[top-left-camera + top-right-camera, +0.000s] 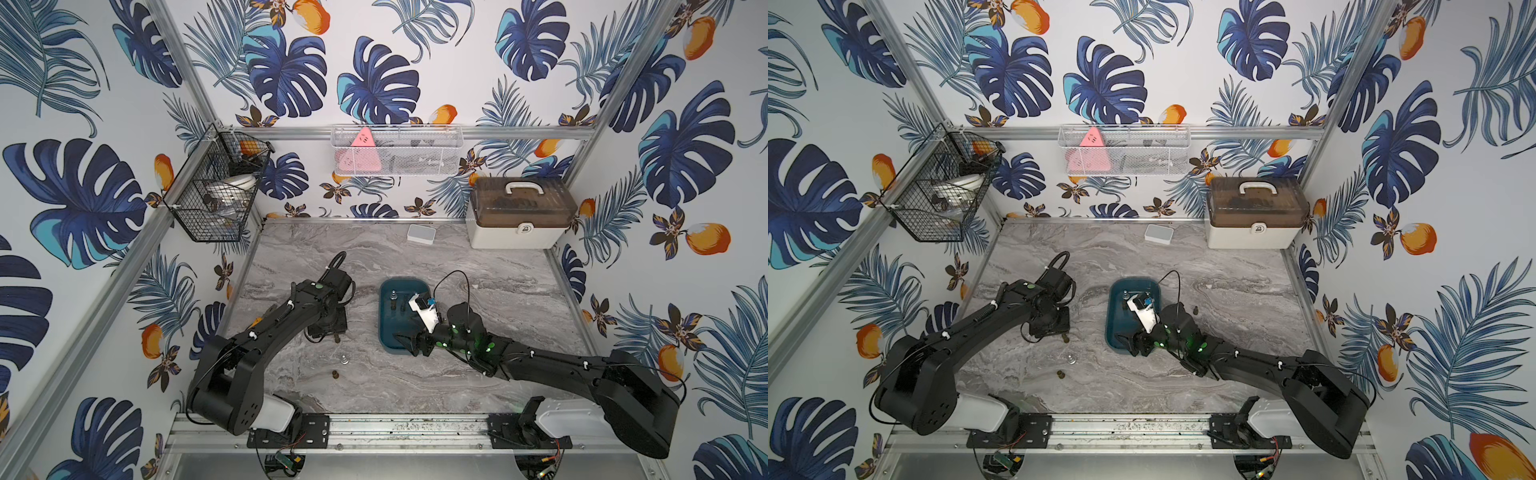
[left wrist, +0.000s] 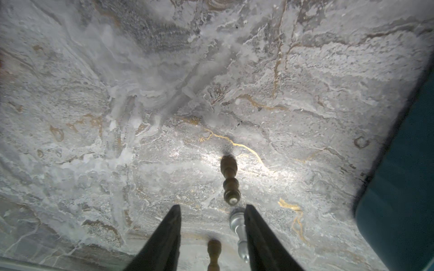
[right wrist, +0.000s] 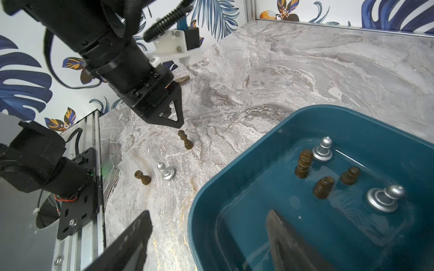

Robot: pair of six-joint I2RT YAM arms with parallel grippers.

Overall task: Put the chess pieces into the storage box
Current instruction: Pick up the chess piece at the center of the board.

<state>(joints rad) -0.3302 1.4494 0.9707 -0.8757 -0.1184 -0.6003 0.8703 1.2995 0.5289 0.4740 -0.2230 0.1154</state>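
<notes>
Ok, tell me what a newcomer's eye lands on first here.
The loud blue-leaf wallpaper across the walls hits first. Then the teal storage box mid-table, with brown and silver chess pieces standing inside. Three loose pieces stand on the marble table by the closing left gripper.

In both top views I get bright, even overhead light, with soft shadows under the arms (image 1: pixel 266 332) on the marble table (image 1: pixel 415 257), and the walls (image 1: pixel 374 83) bow outward at the frame edges. The left wrist view darkens at its corners, with a glare patch on the marble beside a brown chess piece (image 2: pixel 230 178); the storage box (image 2: pixel 404 187) rim there is blurred. In the right wrist view the fingers (image 3: pixel 131 244) of the right gripper (image 3: pixel 207 212) are out of focus, and the glossy box floor mirrors its pieces.
</notes>
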